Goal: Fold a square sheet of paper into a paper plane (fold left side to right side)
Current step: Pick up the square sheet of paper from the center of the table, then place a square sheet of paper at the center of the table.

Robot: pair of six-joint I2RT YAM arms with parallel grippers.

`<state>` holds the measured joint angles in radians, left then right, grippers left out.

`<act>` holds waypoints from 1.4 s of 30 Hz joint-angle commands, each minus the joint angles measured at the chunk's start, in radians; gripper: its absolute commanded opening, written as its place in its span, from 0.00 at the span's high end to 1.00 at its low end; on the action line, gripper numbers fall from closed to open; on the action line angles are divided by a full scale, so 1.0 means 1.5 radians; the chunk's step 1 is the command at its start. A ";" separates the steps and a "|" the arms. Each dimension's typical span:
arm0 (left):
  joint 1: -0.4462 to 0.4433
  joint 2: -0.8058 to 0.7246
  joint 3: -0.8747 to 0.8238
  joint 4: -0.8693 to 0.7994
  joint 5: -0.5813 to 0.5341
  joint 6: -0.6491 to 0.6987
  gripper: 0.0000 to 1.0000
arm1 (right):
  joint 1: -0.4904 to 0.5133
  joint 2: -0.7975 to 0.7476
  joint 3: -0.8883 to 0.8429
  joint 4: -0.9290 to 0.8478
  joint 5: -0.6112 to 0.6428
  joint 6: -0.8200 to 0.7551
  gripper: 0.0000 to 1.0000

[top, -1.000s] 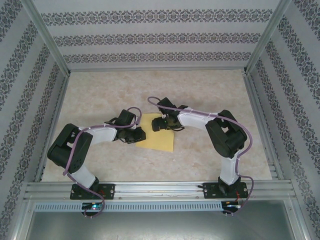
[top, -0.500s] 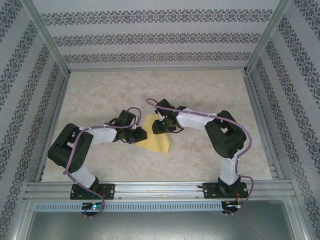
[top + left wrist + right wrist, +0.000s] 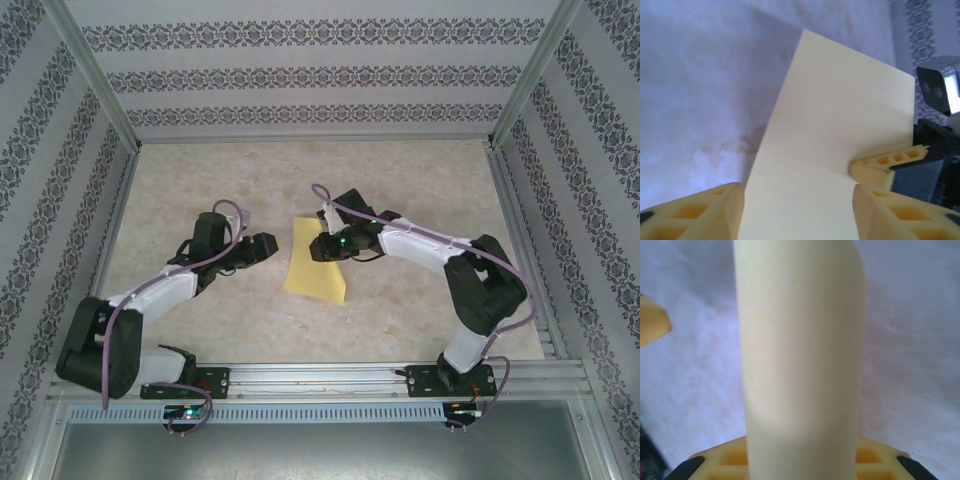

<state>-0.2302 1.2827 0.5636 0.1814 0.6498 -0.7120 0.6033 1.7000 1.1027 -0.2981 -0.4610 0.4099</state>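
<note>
Pulled back since a second ago, the left gripper (image 3: 266, 244) has left the square sheet of paper (image 3: 316, 272) it was pressing on and now sits just to the left of the sheet, apart from it, while its arm has swung out toward the left wall. Its jaws have spread: in the left wrist view the two yellow fingers (image 3: 710, 207) stand well apart, with nothing held between them and the sheet held up off the tabletop beyond them. The right gripper (image 3: 318, 247) has shifted little and is at the sheet's far right edge, where it has drawn its jaws in and clamps the paper. The left wrist view shows one of the right gripper's yellow fingers (image 3: 886, 164) lying on the sheet's right edge. In the right wrist view the yellow paper runs up from between that gripper's fingers (image 3: 722, 460) as a curved band, bowed rather than flat. Seen from the top camera, the sheet reads as a narrow upright yellow rectangle against the marbled tabletop (image 3: 400, 180), narrower than a second ago, its near edge not flat on the surface
</note>
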 commanded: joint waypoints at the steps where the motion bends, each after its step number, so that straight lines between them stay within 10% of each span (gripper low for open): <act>1: 0.033 -0.052 -0.021 0.106 0.090 0.019 0.32 | -0.027 -0.064 -0.029 0.038 -0.106 -0.050 0.73; 8: 0.045 -0.129 -0.033 0.264 0.196 -0.001 0.08 | -0.082 -0.198 -0.069 0.070 -0.257 -0.079 0.74; 27: -0.017 -0.055 0.048 0.413 0.338 -0.052 0.02 | -0.038 -0.264 -0.023 0.150 -0.414 -0.031 0.74; 33: -0.028 -0.042 0.059 0.395 0.346 -0.042 0.24 | -0.033 -0.241 -0.017 0.139 -0.393 -0.043 0.74; 38: -0.029 -0.042 0.061 0.371 0.343 -0.029 0.77 | -0.039 -0.229 -0.014 0.093 -0.353 -0.072 0.73; 42: -0.031 -0.050 0.067 0.291 0.326 0.014 0.99 | -0.043 -0.226 -0.019 0.082 -0.327 -0.080 0.68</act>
<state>-0.2649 1.2205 0.6315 0.6907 1.1408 -0.7563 0.5453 1.3571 1.0519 -0.1520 -0.9871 0.3290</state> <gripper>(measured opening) 0.041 0.313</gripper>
